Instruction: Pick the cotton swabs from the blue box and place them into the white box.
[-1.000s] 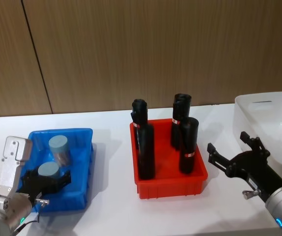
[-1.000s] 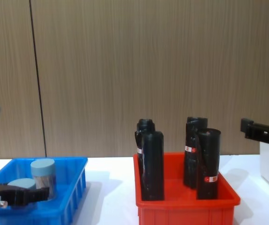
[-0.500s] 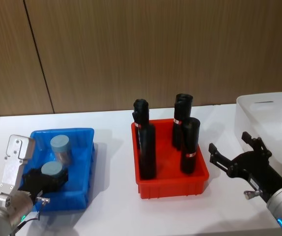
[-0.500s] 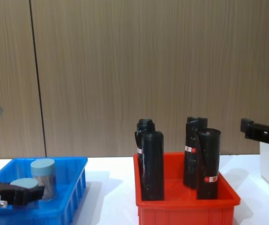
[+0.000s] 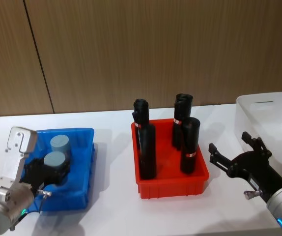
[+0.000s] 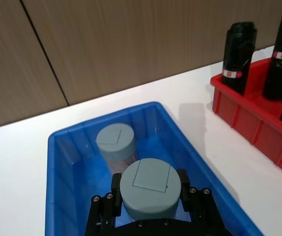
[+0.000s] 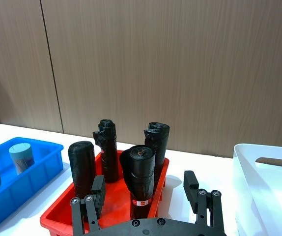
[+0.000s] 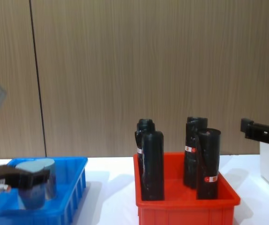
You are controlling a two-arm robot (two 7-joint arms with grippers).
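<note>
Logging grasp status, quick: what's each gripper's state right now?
Left gripper: closed on a swab jar at the blue box.
Right gripper: open, empty, beside the red bin.

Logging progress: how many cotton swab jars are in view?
2. One jar is clamped in the left gripper over the blue box; the other jar stands in that box behind it. The white box's inside is partly hidden.

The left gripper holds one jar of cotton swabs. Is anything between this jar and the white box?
Yes. The red bin with its tall black bottles stands between the blue box and the white box, and the open right gripper hovers beside the white box. The jar in the left gripper likely must pass over them.
</note>
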